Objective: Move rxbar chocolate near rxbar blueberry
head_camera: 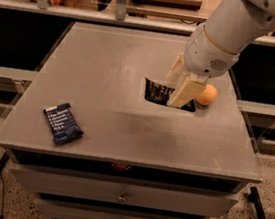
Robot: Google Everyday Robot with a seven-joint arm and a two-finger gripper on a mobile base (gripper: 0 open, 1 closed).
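The rxbar chocolate (pixel 156 92), a flat bar in a dark brown-black wrapper, is right of the table's centre. My gripper (pixel 180 87) reaches down from the upper right and is shut on the bar's right half, which its cream fingers (pixel 185 91) hide. The bar is held well above the table; a soft shadow lies on the surface in front of it. The rxbar blueberry (pixel 62 123), in a navy blue wrapper with white text, lies flat near the front left corner, far to the left of the gripper.
An orange ball-shaped fruit (pixel 207 95) sits on the grey table (pixel 108 62) just right of the gripper. Drawers are below the table's front edge (pixel 125 161). A shelf rail with posts (pixel 121 1) runs behind the table.
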